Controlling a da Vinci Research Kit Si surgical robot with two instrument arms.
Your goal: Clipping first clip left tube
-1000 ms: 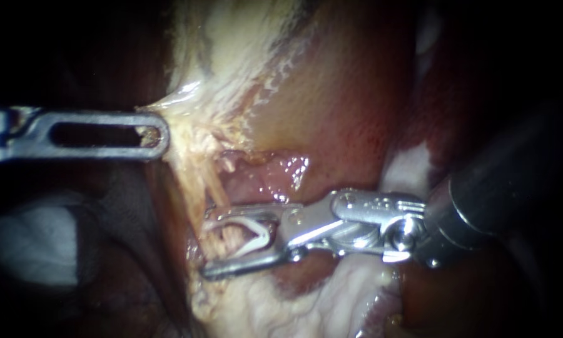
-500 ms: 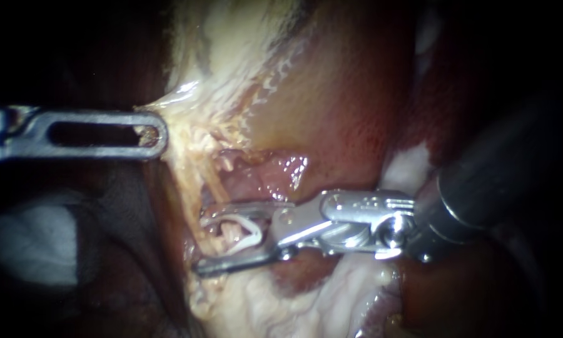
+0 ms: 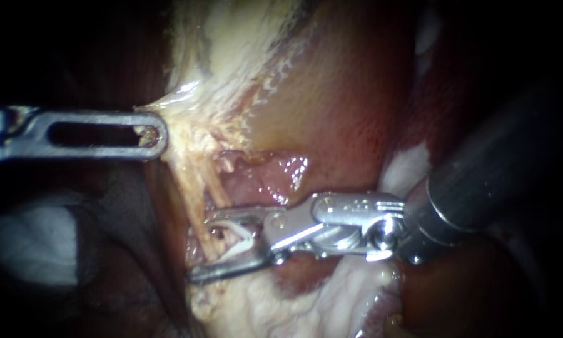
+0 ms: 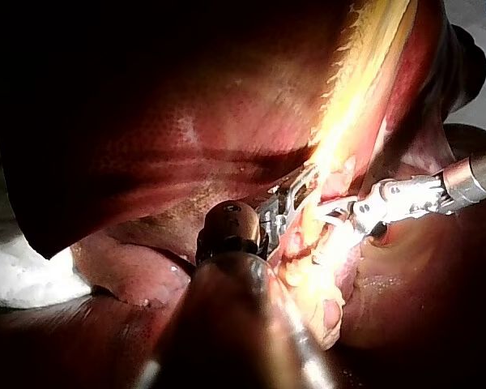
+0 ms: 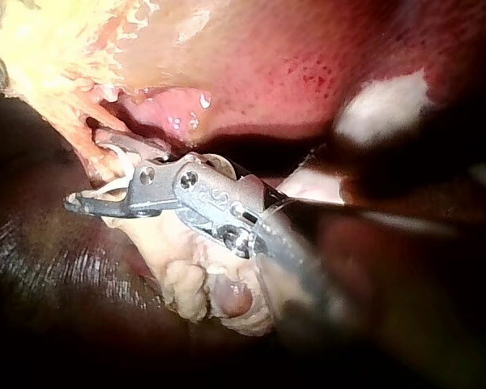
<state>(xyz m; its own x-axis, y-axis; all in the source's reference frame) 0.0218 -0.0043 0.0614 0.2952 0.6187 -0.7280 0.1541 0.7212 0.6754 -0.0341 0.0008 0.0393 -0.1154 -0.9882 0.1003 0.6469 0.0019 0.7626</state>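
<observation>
Two pincers grip — left instrument (image 3: 151,134) tissue (image 3: 176,116), right instrument (image 3: 201,245) a clip (image 3: 245,241) astride the tube (image 3: 211,188).

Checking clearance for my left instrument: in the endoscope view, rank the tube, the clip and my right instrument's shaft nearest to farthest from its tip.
1. Tube, just below-right of the left instrument tip.
2. Clip, lower, in the right instrument jaws.
3. Its shaft, far right.

Red-brown liver (image 3: 344,106) across the upper middle, pale yellowish fatty tissue (image 3: 269,307) below it, a dim white cloth (image 3: 31,244) at lower left
</observation>
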